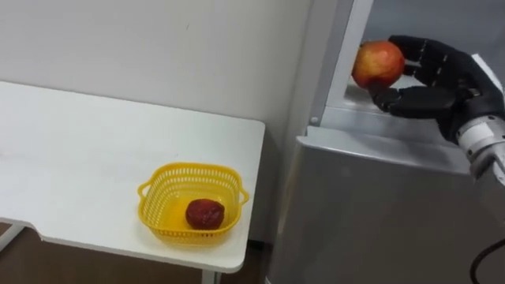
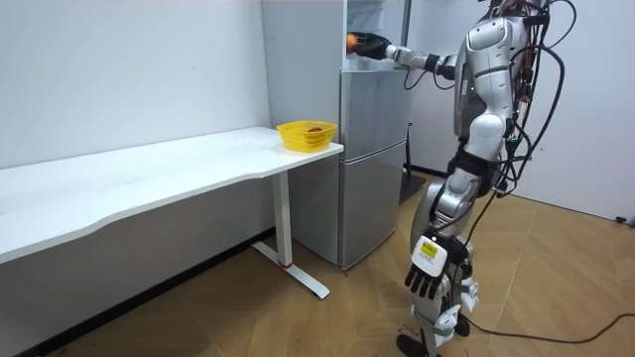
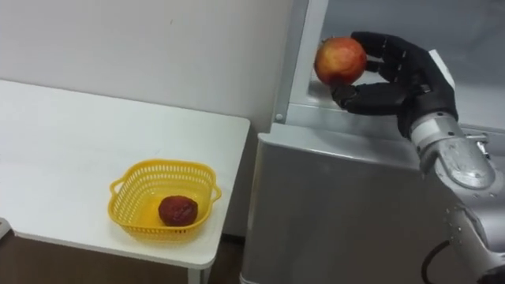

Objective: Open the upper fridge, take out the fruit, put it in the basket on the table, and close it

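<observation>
**Apple (image 1: 379,63) gripped at the mouth of the upper fridge**

To the robot's left lay the white counter (image 1: 79,158). A yellow basket (image 1: 193,168) sat close to the counter's front corner on the fridge side. One dark red fruit (image 1: 205,213) rested on the basket's floor (which kind of fruit could not be told).

Just beside the counter's end stood the silver fridge (image 1: 371,213), its lower door closed. Above that door the upper compartment stood open.

At the front edge of that opening the right robot hand (image 1: 442,83) held the apple. Its fingers curled over the top and far side, and its thumb sat underneath. The red-and-yellow apple was clear of the ledge below it and near the compartment's left frame.

In the room view the robot stood upright on the wooden floor, facing the fridge, with its right arm stretched out at shoulder height. The left robot hand (image 2: 429,283) hung low at its side, fingers loose and pointing down, holding nothing.
</observation>
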You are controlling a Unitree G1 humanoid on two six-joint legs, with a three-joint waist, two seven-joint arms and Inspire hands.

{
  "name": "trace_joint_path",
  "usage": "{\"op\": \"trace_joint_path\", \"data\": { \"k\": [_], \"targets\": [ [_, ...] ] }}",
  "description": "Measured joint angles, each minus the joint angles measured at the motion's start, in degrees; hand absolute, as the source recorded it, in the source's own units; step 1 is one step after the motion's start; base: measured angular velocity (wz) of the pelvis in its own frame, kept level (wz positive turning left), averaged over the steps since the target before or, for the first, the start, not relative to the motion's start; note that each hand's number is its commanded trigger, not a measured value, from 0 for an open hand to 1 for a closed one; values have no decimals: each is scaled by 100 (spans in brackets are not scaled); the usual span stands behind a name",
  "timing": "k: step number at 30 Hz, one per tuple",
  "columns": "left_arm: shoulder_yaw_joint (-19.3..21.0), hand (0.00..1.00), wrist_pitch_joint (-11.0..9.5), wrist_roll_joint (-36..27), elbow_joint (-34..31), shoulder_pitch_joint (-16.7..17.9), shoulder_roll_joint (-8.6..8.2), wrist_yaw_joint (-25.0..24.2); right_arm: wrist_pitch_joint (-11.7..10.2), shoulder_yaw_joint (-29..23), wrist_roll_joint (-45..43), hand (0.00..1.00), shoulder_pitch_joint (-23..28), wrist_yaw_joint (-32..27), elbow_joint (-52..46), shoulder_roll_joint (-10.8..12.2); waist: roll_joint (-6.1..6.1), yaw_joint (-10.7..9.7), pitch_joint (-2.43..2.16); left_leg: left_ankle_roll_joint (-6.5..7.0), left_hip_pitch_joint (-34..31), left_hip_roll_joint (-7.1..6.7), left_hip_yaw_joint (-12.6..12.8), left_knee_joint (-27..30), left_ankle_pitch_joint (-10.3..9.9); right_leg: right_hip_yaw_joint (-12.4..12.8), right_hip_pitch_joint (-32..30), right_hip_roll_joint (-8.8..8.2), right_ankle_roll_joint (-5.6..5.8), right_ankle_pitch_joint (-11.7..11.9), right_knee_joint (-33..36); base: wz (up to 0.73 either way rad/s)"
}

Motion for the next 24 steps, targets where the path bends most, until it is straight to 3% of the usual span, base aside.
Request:
{"op": "trace_joint_path", "data": {
  "k": [4,6,7,9,11,15,17,24],
  "targets": [
    [-13,0,-111,-9,21,10,-23,80,-35,-256,-449,100,611,-408,-1102,21,150,-88,-25,7,25,-2,12,-8,-6,8,33,3,1,1,1,-1],
    [-10,0,-145,-9,77,21,-65,206,-80,-452,-658,100,958,-514,-1651,143,239,-83,-24,7,85,12,96,-31,-6,85,45,8,2,0,5,-19],
    [-11,0,-149,-9,147,68,-111,271,-142,-516,-786,100,1193,-587,-1952,266,306,-91,-55,7,125,21,167,-75,-6,150,60,7,5,-2,10,-21],
    [-11,0,-162,-8,244,135,-148,301,-198,-555,-885,100,1471,-634,-2251,352,363,-143,-65,9,208,19,187,-117,-3,168,113,-7,20,-13,8,-10],
    [-6,0,-190,-11,291,182,-156,300,-199,-700,-926,100,1695,-715,-2518,445,370,-264,-63,8,255,18,180,-109,-2,190,125,-15,28,-23,2,0],
    [-3,0,-327,-8,371,180,-212,296,-250,-874,-1066,100,1851,-924,-2802,516,371,-281,-61,10,310,17,260,-118,-2,316,128,9,31,-25,5,-12],
    [-8,0,-381,-10,451,173,-261,295,-304,-952,-1127,100,1945,-982,-3138,658,360,-377,-55,11,309,12,308,-120,-3,330,128,11,44,-34,3,-5],
    [-7,0,-407,-17,485,151,-275,266,-409,-956,-1440,100,2097,-865,-3699,749,319,-394,-30,12,383,6,394,-153,-3,452,135,14,55,-42,16,-7]
  ]
}}
